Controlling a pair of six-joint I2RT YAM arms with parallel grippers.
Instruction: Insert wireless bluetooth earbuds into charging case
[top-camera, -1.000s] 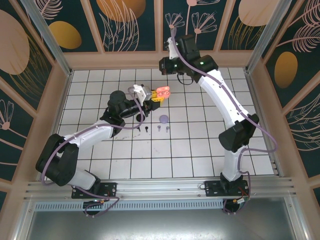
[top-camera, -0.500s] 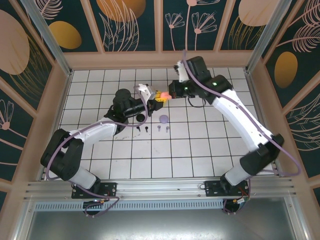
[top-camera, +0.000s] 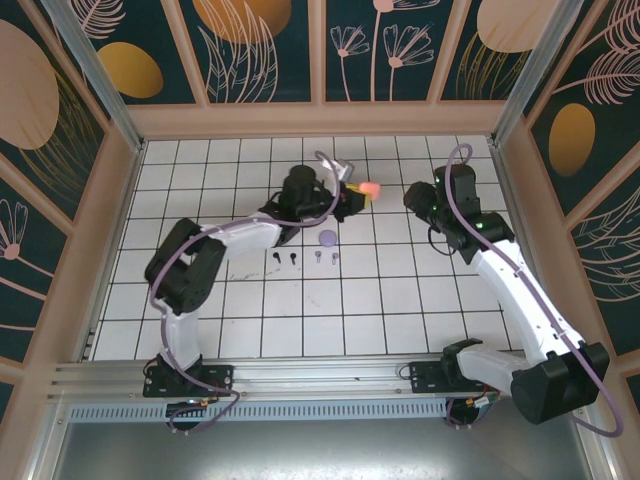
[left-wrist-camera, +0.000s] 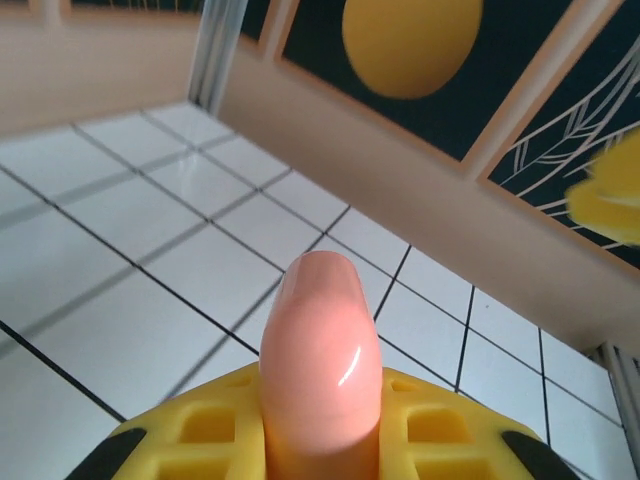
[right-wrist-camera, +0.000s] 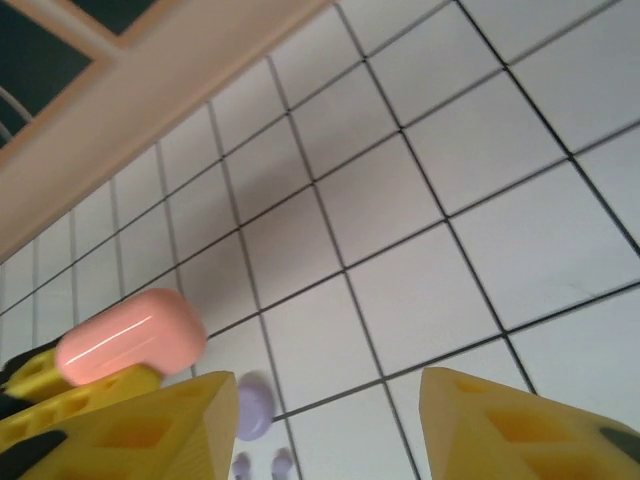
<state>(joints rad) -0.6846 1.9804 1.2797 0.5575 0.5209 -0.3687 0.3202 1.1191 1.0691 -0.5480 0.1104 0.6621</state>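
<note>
My left gripper (top-camera: 356, 192) is shut on a coral-pink charging case (top-camera: 370, 188), held above the tiles. In the left wrist view the case (left-wrist-camera: 320, 350) stands up smooth and closed between the yellow fingers (left-wrist-camera: 180, 440). My right gripper (top-camera: 413, 197) hangs open a little to the right of it, apart from it. Between the right gripper's (right-wrist-camera: 320, 430) spread yellow fingertips there is nothing, and the pink case (right-wrist-camera: 130, 335) is off to the left. A lilac case (top-camera: 328, 238) lies on the tiles. Two black earbuds (top-camera: 276, 258) and two lilac earbuds (top-camera: 316, 257) lie in a row below it.
White tiled floor (top-camera: 400, 300) with a wooden wall (top-camera: 320, 120) close behind the grippers. The left arm (top-camera: 240, 235) stretches across the tiles from the left. In the right wrist view the lilac case (right-wrist-camera: 250, 410) and lilac earbuds (right-wrist-camera: 283, 462) are just left of centre.
The left arm has carried the pink case further right. The right gripper, shut at the case half a second ago, has opened and drawn back to the right.
</note>
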